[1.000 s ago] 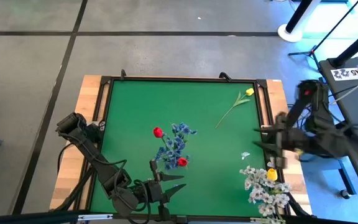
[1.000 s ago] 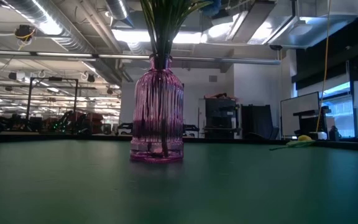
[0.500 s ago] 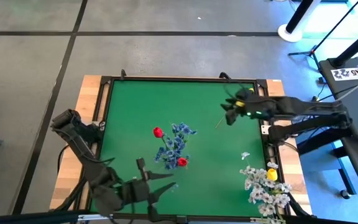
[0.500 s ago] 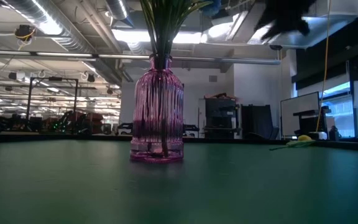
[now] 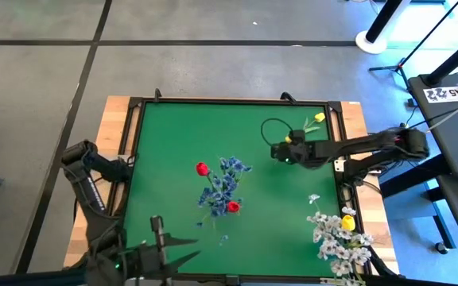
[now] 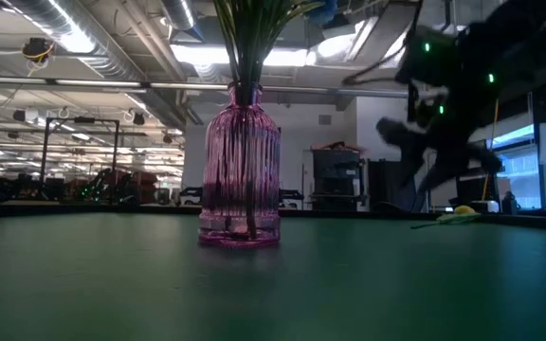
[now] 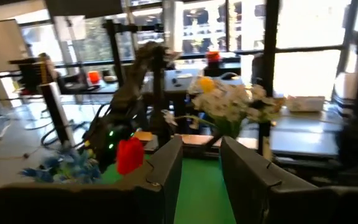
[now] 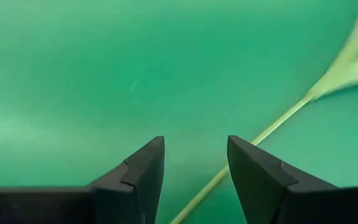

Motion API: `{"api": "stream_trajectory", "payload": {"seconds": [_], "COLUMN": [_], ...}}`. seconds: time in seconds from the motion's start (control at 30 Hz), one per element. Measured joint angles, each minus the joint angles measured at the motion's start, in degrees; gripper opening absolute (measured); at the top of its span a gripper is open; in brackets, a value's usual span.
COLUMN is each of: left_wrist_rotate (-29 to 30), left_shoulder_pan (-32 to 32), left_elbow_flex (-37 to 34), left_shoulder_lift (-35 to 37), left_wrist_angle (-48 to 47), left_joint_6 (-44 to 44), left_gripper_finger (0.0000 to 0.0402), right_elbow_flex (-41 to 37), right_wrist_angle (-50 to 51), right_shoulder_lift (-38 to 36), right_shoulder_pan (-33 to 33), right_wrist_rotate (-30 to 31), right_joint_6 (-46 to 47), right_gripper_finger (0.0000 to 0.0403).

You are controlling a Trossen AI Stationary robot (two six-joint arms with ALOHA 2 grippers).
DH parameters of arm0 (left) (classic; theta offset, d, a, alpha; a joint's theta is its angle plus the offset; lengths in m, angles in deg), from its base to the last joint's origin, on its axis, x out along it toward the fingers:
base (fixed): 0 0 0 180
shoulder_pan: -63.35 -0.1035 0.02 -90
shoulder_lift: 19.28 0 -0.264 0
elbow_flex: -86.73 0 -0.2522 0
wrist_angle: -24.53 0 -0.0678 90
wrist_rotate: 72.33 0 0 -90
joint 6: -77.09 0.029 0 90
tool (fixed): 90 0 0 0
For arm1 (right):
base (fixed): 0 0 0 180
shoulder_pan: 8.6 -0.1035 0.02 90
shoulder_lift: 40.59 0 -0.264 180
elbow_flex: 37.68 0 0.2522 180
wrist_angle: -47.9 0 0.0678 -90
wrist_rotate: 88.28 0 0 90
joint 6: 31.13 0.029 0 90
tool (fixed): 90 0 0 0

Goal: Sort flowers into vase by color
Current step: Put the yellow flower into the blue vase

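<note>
The right gripper point(image 5: 279, 151) hung with fingers apart and empty above the green mat point(image 5: 173, 135), just beside the lying yellow tulip point(image 5: 318, 117), whose stem point(image 8: 253, 140) ran near its fingertips. The left gripper point(image 5: 183, 248) waited open at the mat's near edge; the purple vase point(image 6: 241, 170) seemingly held red and blue flowers point(image 5: 219, 187).

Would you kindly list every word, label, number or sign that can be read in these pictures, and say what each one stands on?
Nothing can be read for certain.
White card with black marks, on the dark stand beyond the table's right edge in the high view: too small and blurred to read.
Green mat, pink vase, flowers and arms: no lettering shows.
Room behind in the low and left wrist views: no legible sign.
</note>
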Motion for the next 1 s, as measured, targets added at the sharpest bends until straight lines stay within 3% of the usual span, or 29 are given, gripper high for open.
{"api": "stream_trajectory", "payload": {"seconds": [0.2, 0.37, 0.5, 0.73, 0.83, 1.0], "left_wrist_rotate": [-0.73, -1.72, -2.15, -2.19, -2.16, -2.39], "left_shoulder_pan": [3.12, 3.30, 3.24, 3.27, 3.24, 3.25], "left_elbow_flex": [-0.02, -0.04, -0.04, -0.04, -0.04, -0.04], "left_shoulder_lift": [-0.01, -0.01, -0.01, -0.01, -0.01, -0.01], "left_wrist_angle": [-2.37, -3.76, -4.12, -4.98, -5.20, -5.17], "left_joint_6": [-0.14, -0.60, -0.59, -1.42, -2.19, -2.67], "left_gripper_finger": [0.0108, 0.0108, 0.0108, 0.0108, 0.0108, 0.0108], "right_elbow_flex": [-1.49, 1.13, 3.83, 7.03, 7.07, 6.90], "right_wrist_angle": [-10.32, -8.71, -2.43, 9.20, 12.78, 21.82], "right_shoulder_lift": [12.44, 19.64, 20.89, 19.49, 19.11, 19.12], "right_shoulder_pan": [-0.40, -2.76, -5.71, -15.14, -20.85, -25.73], "right_wrist_rotate": [-4.91, 0.63, 2.89, -1.95, -0.51, 8.40], "right_joint_6": [3.08, 7.55, 9.66, 11.49, 18.10, 36.98], "right_gripper_finger": [0.0175, 0.0175, 0.0175, 0.0175, 0.0175, 0.0175]}}
